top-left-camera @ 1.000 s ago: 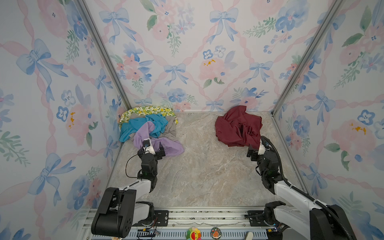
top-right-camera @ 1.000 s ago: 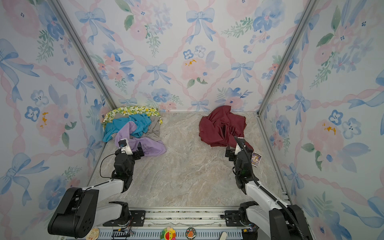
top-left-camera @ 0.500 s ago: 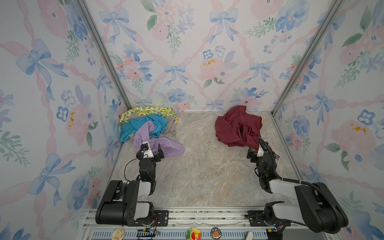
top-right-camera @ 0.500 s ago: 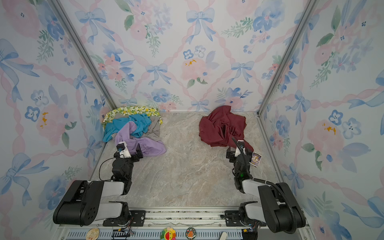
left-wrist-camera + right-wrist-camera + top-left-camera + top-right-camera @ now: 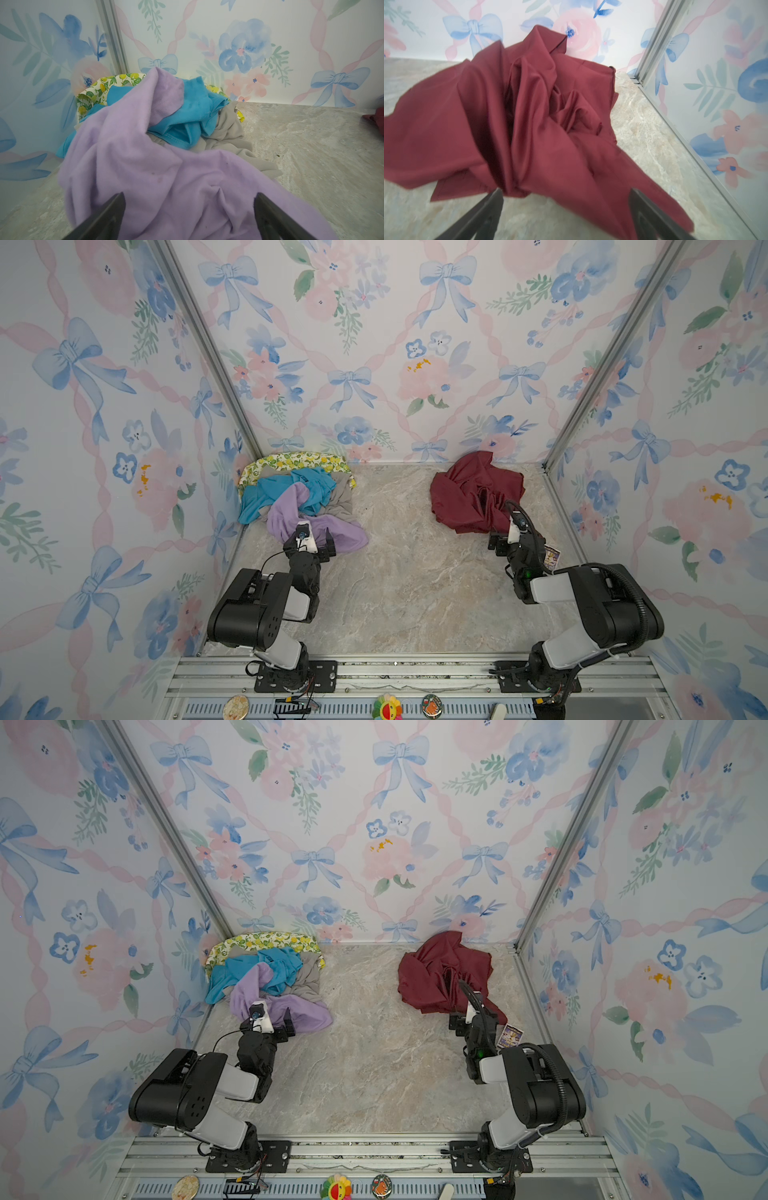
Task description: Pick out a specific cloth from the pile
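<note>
On the marbled tabletop (image 5: pixel 399 580) your arms have folded back, both grippers (image 5: pixel 311 540) (image 5: pixel 514 534) gaping and empty, leaving the shiny maroon cloth (image 5: pixel 469 493) well apart from the mixed cloth pile (image 5: pixel 297 497): separated, by my judgement.

Overhead stereo pair — low wrist close-ups

Both top views bright, evenly lit, shadows soft and short; no glare on the worktop (image 5: pixel 399 580); walls splay outward at edges; wrist views softer; right wrist view smeared over the maroon cloth (image 5: pixel 529 124); near fingers (image 5: pixel 108 218) dark, unfocused.
</note>
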